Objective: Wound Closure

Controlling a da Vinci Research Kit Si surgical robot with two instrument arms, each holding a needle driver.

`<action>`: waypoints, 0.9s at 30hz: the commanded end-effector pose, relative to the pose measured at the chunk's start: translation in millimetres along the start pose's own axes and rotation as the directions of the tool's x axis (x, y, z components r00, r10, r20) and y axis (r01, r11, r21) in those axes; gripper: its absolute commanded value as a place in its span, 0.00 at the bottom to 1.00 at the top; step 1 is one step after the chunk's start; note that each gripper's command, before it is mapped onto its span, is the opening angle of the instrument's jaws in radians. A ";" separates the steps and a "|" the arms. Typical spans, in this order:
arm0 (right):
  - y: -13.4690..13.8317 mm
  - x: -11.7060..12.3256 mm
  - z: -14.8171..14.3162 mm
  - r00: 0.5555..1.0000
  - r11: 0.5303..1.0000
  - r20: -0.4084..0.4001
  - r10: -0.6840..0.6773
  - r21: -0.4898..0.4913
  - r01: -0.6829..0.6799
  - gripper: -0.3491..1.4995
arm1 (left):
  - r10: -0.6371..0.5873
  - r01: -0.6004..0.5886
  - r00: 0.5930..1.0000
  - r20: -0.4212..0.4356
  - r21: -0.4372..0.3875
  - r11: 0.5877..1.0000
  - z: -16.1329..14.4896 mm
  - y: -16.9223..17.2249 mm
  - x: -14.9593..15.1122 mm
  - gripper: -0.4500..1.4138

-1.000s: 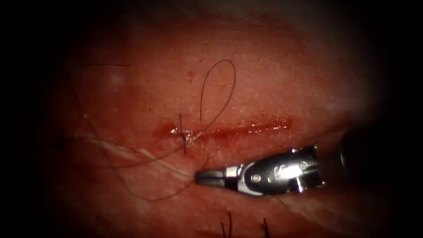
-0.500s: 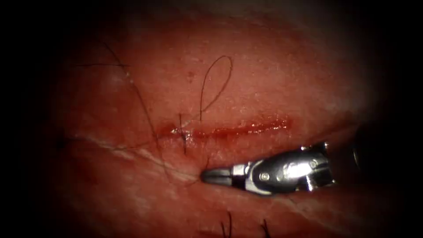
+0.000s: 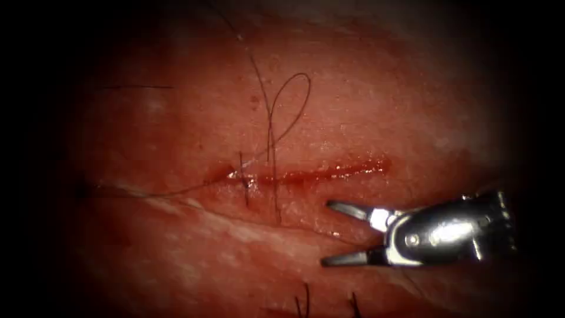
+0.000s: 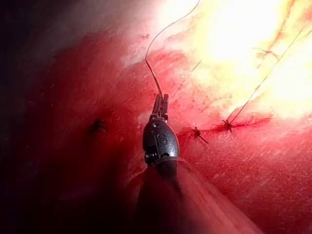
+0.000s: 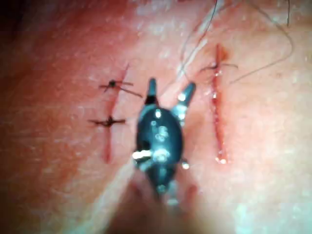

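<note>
Two pincers are mine, and they stand well apart in their work. My right pincer [image 3: 332,232] comes in from the right and lies just below the cut [image 3: 312,174], its two jaws spread wide like a fork, holding nothing. A second ago those jaws were closed together further left; they have since parted and drawn back to the right. My left pincer [image 4: 160,105] has its jaws pressed together on the thread [image 4: 152,73], which rises from the jaw tips in a thin curve.

The cut runs left to right across the tissue [image 3: 382,106], wet with red fluid [image 3: 347,171]. One stitch [image 3: 244,182] crosses its left end. From there, thread makes a tall narrow loop [image 3: 291,109] above the cut, up and to the left of my open right pincer. Another strand trails off leftward along the tissue. I can make out no needle, so I cannot say where it lies.

Of the two, my right pincer is nearer the loop.
</note>
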 end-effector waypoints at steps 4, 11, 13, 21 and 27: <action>3.0 1.0 -2.9 0.996 0.997 0.055 -0.067 -0.041 0.070 0.81 | -0.002 0.002 1.000 -0.001 -0.004 1.000 0.6 0.2 -1.0 0.00; 1.5 -3.8 5.4 0.993 0.993 0.018 -0.117 -0.019 0.117 0.76 | -0.001 0.001 1.000 -0.001 -0.003 1.000 0.6 0.3 -1.1 0.00; 0.5 -5.3 7.9 0.991 0.991 0.019 -0.136 0.001 0.136 0.75 | -0.001 0.001 1.000 -0.001 -0.003 1.000 0.6 0.3 -1.1 0.00; -0.9 -6.0 11.3 0.987 0.987 -0.002 -0.163 0.007 0.163 0.59 | -0.006 0.006 1.000 -0.003 -0.005 1.000 0.6 0.3 -1.2 0.00; -0.2 -5.3 11.5 0.990 0.991 -0.036 -0.134 -0.002 0.134 0.00 | -0.005 0.005 1.000 -0.002 -0.005 1.000 0.6 0.4 -1.2 0.00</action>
